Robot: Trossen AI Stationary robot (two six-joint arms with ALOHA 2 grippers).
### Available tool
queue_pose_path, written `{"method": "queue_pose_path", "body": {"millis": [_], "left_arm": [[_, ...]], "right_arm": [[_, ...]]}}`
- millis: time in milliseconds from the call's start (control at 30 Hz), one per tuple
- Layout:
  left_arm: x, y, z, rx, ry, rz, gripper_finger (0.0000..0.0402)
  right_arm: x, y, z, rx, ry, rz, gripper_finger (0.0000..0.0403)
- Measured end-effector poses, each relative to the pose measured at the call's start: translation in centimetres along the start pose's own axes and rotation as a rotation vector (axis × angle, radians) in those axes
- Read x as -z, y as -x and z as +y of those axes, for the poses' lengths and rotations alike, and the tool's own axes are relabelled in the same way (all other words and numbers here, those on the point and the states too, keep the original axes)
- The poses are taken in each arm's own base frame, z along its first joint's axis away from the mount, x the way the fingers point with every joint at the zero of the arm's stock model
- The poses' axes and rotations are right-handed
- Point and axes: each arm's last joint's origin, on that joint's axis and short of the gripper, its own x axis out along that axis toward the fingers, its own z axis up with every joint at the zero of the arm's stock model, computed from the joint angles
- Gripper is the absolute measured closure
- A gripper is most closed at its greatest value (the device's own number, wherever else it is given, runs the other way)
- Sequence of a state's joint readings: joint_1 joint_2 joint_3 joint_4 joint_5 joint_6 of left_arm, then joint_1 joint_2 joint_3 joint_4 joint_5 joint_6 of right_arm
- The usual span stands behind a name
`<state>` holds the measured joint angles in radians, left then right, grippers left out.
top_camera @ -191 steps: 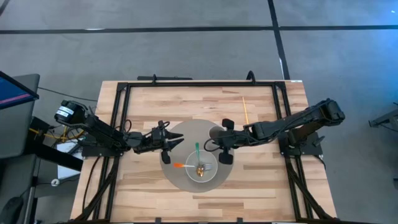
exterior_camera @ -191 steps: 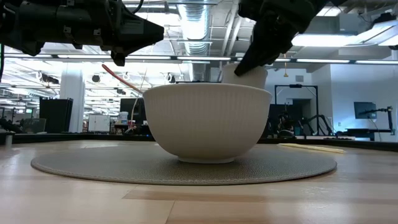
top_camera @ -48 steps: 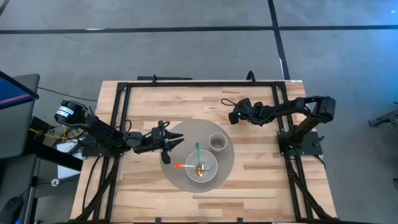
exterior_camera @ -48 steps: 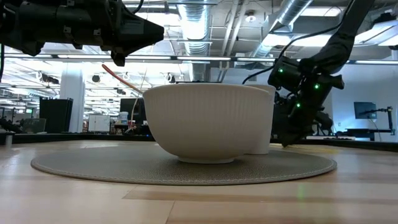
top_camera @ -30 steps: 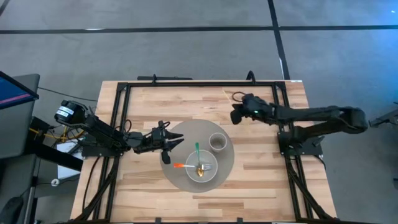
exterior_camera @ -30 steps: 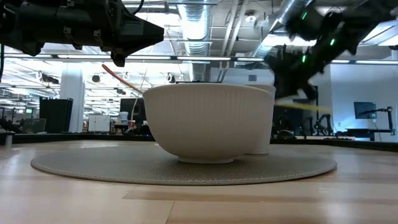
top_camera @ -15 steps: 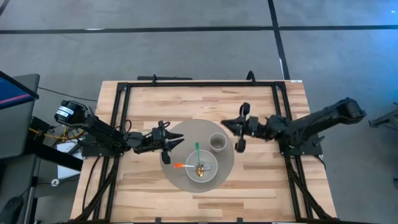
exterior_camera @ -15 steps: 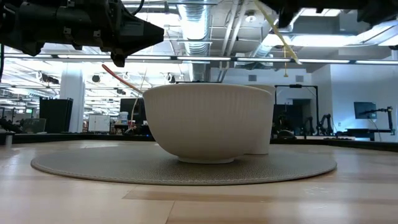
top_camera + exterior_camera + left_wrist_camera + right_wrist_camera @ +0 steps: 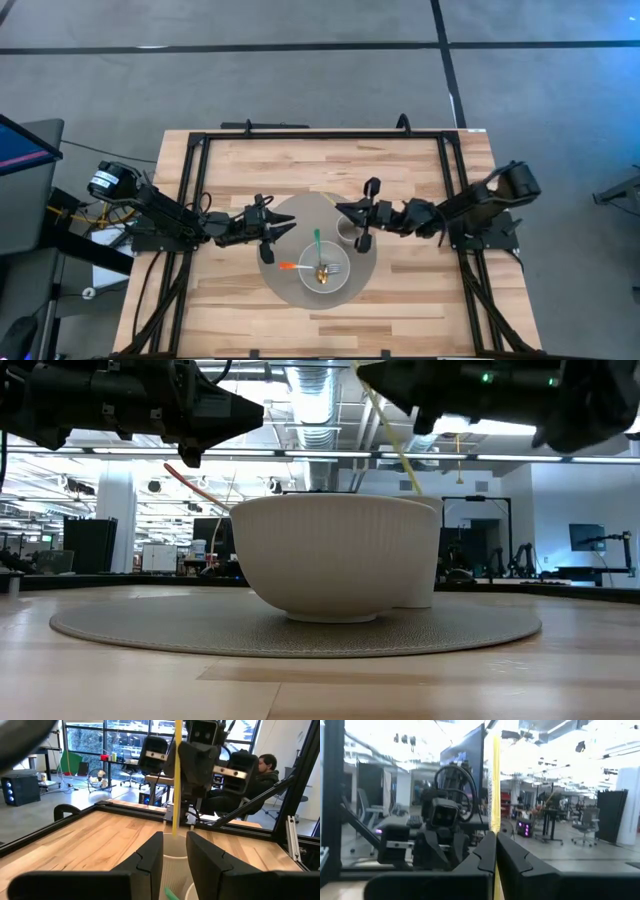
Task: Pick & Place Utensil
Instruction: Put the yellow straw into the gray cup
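Left arm: waits at the table's left side, its left gripper (image 9: 268,232) hovering over the left edge of the round mat (image 9: 290,215). Its two fingers sit close side by side with a narrow gap and nothing between them.

Mat: a grey round mat in the middle of the wooden table (image 9: 420,290), carrying both vessels.

Bowl: a white ribbed bowl (image 9: 338,555) on the near part of the mat. It already holds a green-handled spoon and an orange-handled fork (image 9: 333,268).

Cup: a small white cup (image 9: 425,555) stands just beside the bowl on the mat, on its right and farther back. From above it is partly hidden under the right gripper.

Chopstick: a thin yellow chopstick (image 9: 392,440) is the utensil in hand. It hangs nearly upright, slightly tilted, with its lower tip right at the cup's rim. Whether the tip is already inside the cup I cannot tell.

Right gripper: the right gripper (image 9: 357,222) is directly above the cup, its fingers pinched together on the chopstick's upper part.

Step in hand: placing; the pick appears done and the stick is lined up over the cup.

Next move: judging from this, lower the stick straight into the cup until it bears on the bottom, then part the fingers and lift away. The light cup could tip if the stick catches the rim.
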<state>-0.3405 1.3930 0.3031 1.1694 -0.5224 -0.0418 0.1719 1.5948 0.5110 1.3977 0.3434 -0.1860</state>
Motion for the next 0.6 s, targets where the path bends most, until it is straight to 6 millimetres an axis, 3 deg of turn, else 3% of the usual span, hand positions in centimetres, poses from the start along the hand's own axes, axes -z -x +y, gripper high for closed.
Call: {"method": "queue_pose_path", "body": {"millis": [300,600], "left_arm": [[0.0,0.0,0.0,0.0,0.0,0.001,0.0315],[0.0,0.0,0.0,0.0,-0.001,0.002,0.0315]], "right_arm": [[2.3,-0.3,-0.1,0.02,-0.026,-0.005,0.0394],[2.6,-0.6,-0.9,0.048,-0.11,0.001,0.0352]]}}
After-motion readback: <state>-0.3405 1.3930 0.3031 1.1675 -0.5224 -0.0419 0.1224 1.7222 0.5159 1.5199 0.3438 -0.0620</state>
